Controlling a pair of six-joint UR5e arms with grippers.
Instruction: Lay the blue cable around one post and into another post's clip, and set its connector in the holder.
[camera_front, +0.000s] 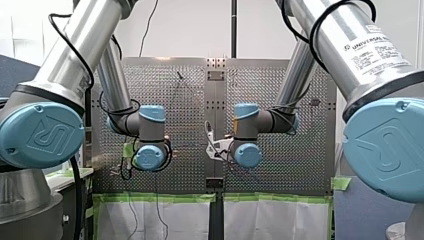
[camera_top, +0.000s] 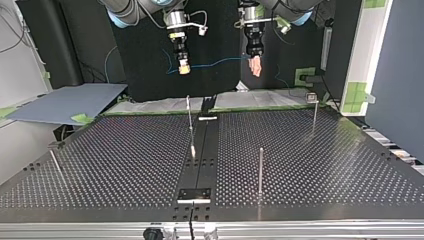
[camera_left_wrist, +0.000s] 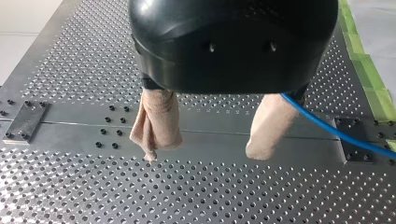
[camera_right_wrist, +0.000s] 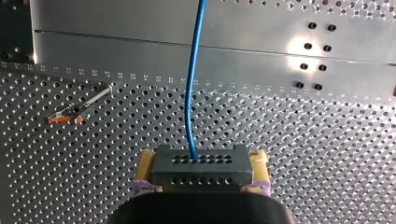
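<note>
The thin blue cable (camera_left_wrist: 336, 133) is cut off by the left wrist view's edge and partly hidden behind the black housing (camera_left_wrist: 233, 42) of my left pincer (camera_left_wrist: 205, 154). The yellow pads (camera_right_wrist: 147, 161) of my right pincer (camera_right_wrist: 201, 163) are mostly covered by the dark perforated block connector (camera_right_wrist: 201, 175).

Soft blur; bright glare on table (camera_right_wrist: 299, 46).

I count four posts on the table (camera_top: 325, 165): left-edge post (camera_top: 56, 163), centre-strip post (camera_top: 189, 117), near-edge post (camera_top: 260, 172), far-right-corner post (camera_top: 314, 117). One blue cable (camera_right_wrist: 190, 93), one connector (camera_right_wrist: 201, 173). Two grippers: my left gripper (camera_left_wrist: 203, 154), my right gripper (camera_right_wrist: 203, 161).
</note>
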